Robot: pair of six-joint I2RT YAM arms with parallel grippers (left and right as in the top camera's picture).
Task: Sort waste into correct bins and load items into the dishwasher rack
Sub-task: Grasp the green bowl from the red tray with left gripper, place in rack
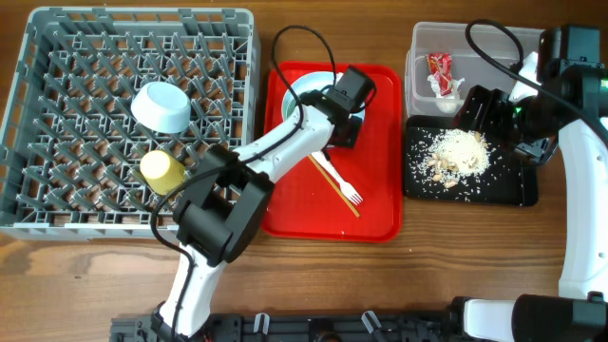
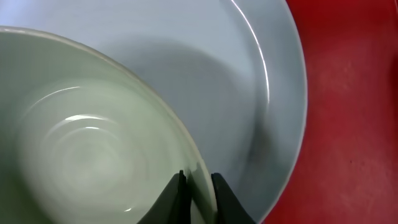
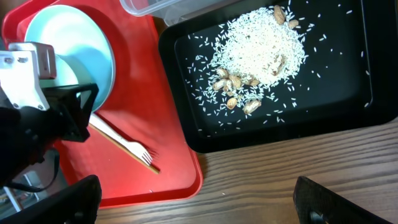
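Progress: waste looks sorted, wrapper (image 1: 439, 71) in clear tub (image 1: 410, 66), scraps (image 1: 459, 152) in black tray (image 1: 513, 190) | rack (image 1: 57, 114) holds one bowl (image 1: 161, 106) and cup (image 1: 163, 169) | still to load, on red tray (image 1: 380, 218): plate (image 2: 267, 74), second bowl (image 2: 81, 137), fork (image 3: 127, 144), stick (image 3: 149, 166) | left claw (image 2: 200, 196) clamped on second bowl's rim | right claw (image 3: 196, 202) spread apart above surface (image 1: 456, 256)

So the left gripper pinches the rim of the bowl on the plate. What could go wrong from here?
The left gripper holds the mint bowl only by its thin rim, so the bowl may tilt or slip when lifted. It rests on the white plate, so a drop could hit or shift that plate. The fork and wooden stick lie close by on the red tray; the left arm might sweep them.
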